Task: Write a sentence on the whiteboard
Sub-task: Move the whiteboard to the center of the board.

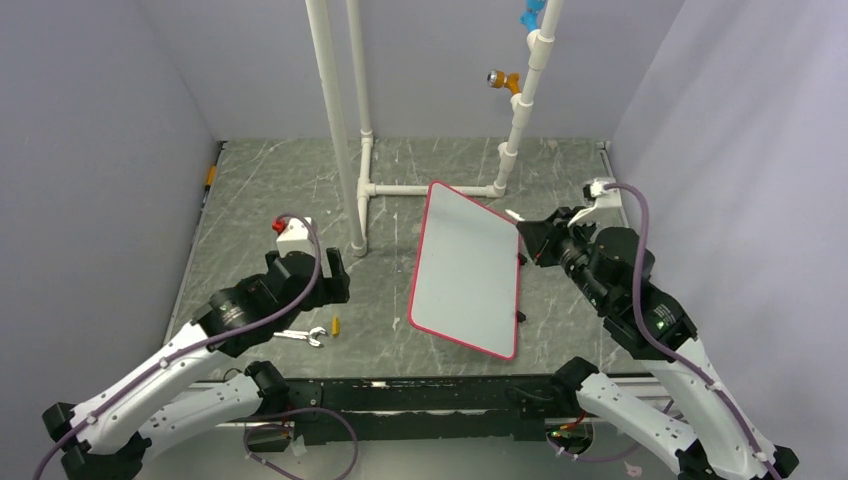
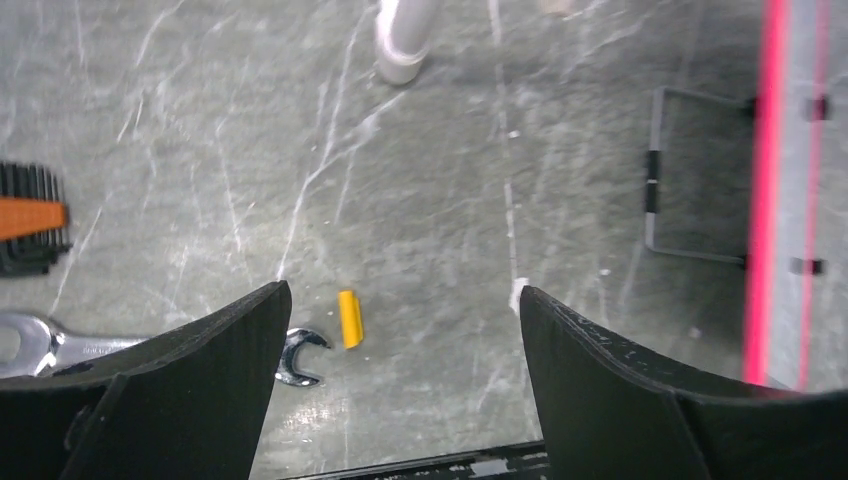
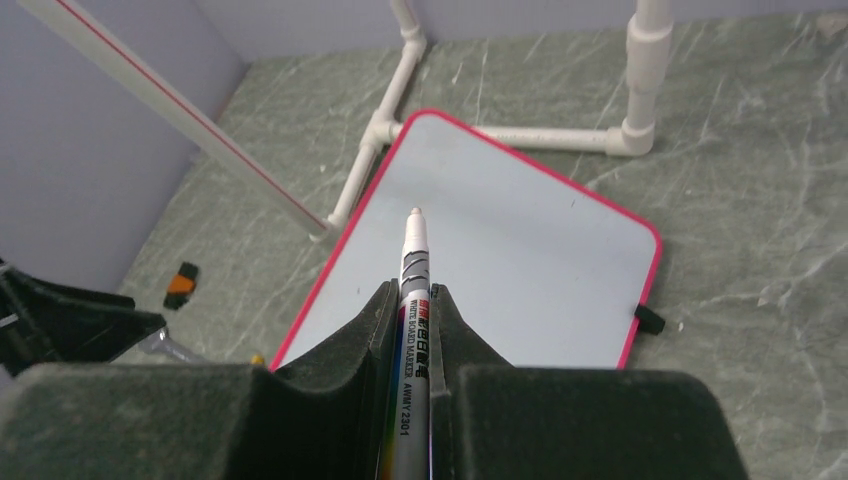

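Now your right pincer [image 3: 412, 300] clamps the marker [image 3: 414, 255], tip seemingly well above the whiteboard [image 3: 530, 255], your left pincer [image 2: 402, 293] spread wide over the worktop [image 2: 200, 150].

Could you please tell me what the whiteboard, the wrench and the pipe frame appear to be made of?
The whiteboard looks like a smooth, matte coated panel with a red-pink, plastic-looking rim. The wrench seems polished metal: silvery with bright glints. The pipe frame is probably white plastic tubing, judging by its moulded elbow and tee joints.
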`<state>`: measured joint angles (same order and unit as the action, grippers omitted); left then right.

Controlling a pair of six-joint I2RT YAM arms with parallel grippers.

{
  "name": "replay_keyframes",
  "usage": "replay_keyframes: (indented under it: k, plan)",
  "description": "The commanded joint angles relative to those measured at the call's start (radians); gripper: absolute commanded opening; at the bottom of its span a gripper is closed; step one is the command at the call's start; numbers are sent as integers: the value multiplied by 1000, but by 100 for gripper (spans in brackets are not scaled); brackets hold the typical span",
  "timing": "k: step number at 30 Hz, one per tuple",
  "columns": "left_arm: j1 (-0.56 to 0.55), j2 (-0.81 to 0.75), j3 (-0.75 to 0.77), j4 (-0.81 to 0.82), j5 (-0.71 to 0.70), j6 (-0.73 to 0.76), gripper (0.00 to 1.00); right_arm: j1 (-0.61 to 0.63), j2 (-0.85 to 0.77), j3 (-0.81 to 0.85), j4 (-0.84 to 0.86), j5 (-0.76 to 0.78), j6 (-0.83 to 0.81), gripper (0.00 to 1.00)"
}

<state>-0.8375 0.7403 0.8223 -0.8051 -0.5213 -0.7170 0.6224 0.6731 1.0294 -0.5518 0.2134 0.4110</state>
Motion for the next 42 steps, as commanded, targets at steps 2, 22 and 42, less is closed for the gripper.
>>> replay_keyframes:
  k: [2,22,42]
  plan:
    - [-53,24,181,-74,72,90,87,-1,30,128,-6,107,-26,0]
    - [-406,691,479,463,242,199,68,-1,133,410,-47,285,-21,0]
    - [-411,1378,864,699,519,179,31,0,97,421,-59,311,-52,0]
